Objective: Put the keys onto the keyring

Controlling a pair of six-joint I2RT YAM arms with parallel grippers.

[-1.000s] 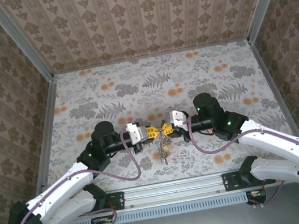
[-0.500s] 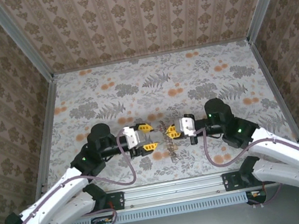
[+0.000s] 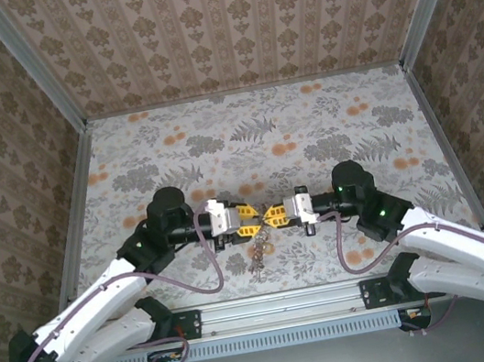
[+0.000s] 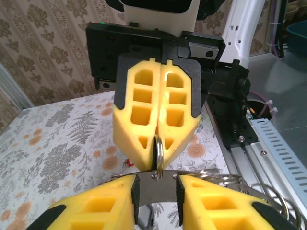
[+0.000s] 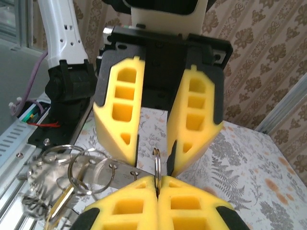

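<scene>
My right gripper (image 3: 271,216) (image 5: 157,184) is shut on the keyring (image 5: 156,163) (image 4: 159,153), a thin grey ring seen edge-on and standing upright. The ring passes through a hole in a flat grey metal plate (image 4: 156,191) (image 5: 103,170). My left gripper (image 3: 256,219) (image 4: 157,184) faces the right one tip to tip. Its fingers stand apart, and the plate lies across the gap at their tips. More rings (image 5: 57,154) hang off the plate. The keys (image 3: 259,254) dangle below the two grippers in a bunch; a brass-coloured one (image 5: 60,206) shows among them.
Both grippers hover over the patterned table near its front edge, just beyond the metal rail (image 3: 273,310) that carries the arm bases. Patterned walls (image 3: 225,26) close the table in at the back and on both sides.
The left gripper, shut tip to tip with the right one a second ago, drew back and opened wide. It has now come forward again with its jaws narrower. The bunch shifted slightly.
</scene>
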